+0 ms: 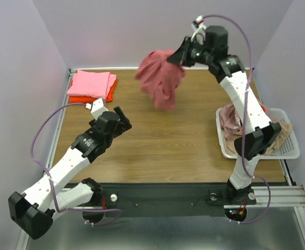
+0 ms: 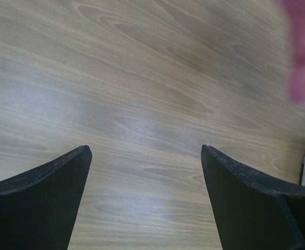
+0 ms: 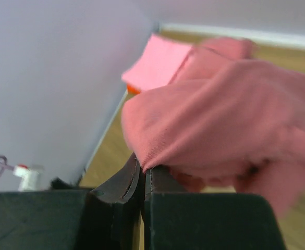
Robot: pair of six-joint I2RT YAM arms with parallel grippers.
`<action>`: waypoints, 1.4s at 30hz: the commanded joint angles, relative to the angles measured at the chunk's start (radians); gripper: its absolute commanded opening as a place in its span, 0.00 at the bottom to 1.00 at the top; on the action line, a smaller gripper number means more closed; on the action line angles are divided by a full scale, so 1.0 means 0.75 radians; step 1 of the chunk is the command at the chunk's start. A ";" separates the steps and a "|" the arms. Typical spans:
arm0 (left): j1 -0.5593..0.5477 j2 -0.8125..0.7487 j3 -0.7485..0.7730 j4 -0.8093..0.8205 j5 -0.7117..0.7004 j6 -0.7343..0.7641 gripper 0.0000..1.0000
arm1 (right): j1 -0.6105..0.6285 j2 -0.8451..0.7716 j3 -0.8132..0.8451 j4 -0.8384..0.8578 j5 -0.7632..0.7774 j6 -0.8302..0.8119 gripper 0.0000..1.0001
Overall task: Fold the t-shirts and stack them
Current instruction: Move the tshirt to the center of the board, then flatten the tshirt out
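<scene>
In the top view, the fingertips of the right gripper [image 1: 179, 59] are buried in the hanging rose-red t-shirt [image 1: 160, 78], so the pinch itself is hidden. At the far left, the orange t-shirt [image 1: 109, 96] shows only as an edge under the folded light pink t-shirt [image 1: 92, 83]. The right arm [image 1: 246, 104] crosses the white mesh basket [image 1: 292, 151], covering its middle and part of the pale pink t-shirt [image 1: 228, 122] and beige t-shirt [image 1: 283, 136] inside. Any print there is too small to make out.

In the left wrist view, the rose-red t-shirt is a blurred patch cut off at the right edge, and only a corner of the basket shows.

In the right wrist view, the rose-red t-shirt is blurred and runs past the right edge.
</scene>
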 commanded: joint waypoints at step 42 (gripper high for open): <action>0.023 0.326 -0.439 0.641 0.515 -0.074 0.86 | 0.296 -0.731 -2.067 0.389 0.806 0.329 0.93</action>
